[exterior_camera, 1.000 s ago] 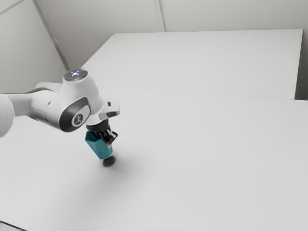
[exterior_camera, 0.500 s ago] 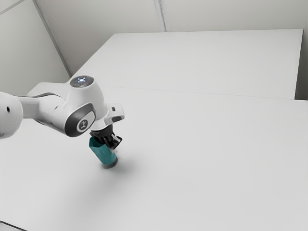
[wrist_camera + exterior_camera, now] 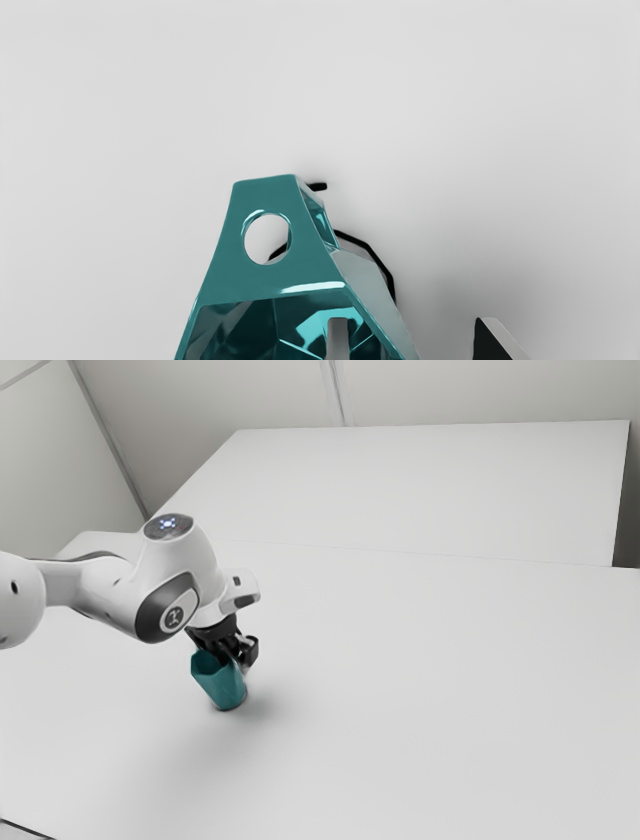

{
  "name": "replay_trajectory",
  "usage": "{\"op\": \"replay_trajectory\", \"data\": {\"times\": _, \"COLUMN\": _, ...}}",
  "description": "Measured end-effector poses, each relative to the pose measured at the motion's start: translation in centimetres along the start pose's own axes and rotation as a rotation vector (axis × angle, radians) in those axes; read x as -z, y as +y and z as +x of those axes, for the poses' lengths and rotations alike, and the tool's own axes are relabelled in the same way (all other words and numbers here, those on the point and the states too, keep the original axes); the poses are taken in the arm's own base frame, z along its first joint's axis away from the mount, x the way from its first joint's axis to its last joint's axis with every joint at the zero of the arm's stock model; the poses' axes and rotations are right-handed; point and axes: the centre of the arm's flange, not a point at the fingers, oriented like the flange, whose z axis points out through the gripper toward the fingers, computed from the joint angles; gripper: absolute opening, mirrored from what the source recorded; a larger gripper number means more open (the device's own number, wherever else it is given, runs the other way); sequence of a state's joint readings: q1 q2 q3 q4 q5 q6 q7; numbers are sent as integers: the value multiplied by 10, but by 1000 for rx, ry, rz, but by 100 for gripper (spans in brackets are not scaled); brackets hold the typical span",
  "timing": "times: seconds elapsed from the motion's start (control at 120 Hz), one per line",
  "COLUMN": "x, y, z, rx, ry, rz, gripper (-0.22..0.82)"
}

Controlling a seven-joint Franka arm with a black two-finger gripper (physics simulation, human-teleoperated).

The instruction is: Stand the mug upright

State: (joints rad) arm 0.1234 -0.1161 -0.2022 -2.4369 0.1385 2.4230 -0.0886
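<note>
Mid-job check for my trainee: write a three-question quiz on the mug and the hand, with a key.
1. True or false: the hand is shut on the mug.
2. In the wrist view, where do the fingertips show?
A) Both against the mug's mouth
B) One against the mouth, one beside the mug
C) Both beside the mug
3. Fill the gap: the hole in the mug's handle is ____ in shape.

Key: 1 false; 2 B; 3 round
</note>
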Motion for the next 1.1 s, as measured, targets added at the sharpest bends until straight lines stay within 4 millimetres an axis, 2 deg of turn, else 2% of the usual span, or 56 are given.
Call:
{"op": "replay_trajectory", "data": {"times": 0.117, "x": 14, "y": 1, "z": 1, "rx": -1, "ry": 28, "rz": 5, "gripper": 29}}
{"op": "replay_trajectory", "data": {"times": 0.3, "x": 37, "y": 1, "z": 7, "rx": 6, "ry": 61, "rz": 9, "gripper": 38}}
{"op": "replay_trajectory", "data": {"times": 0.467, "x": 88, "y": -5, "z": 36, "rx": 49, "ry": 58, "rz": -21, "gripper": 50}}
{"op": "replay_trajectory", "data": {"times": 0.55, "x": 116, "y": -7, "z": 49, "rx": 66, "ry": 41, "rz": -39, "gripper": 53}}
{"op": "replay_trajectory", "data": {"times": 0.683, "x": 150, "y": -16, "z": 66, "rx": 85, "ry": -11, "rz": -60, "gripper": 57}}
{"op": "replay_trajectory", "data": {"times": 0.858, "x": 184, "y": -33, "z": 78, "rx": 109, "ry": -57, "rz": -74, "gripper": 59}}
{"op": "replay_trajectory", "data": {"times": 0.975, "x": 214, "y": -46, "z": 91, "rx": 122, "ry": -58, "rz": -78, "gripper": 60}}
{"op": "replay_trajectory", "data": {"times": 1.1, "x": 247, "y": -52, "z": 94, "rx": 127, "ry": -56, "rz": -75, "gripper": 60}}
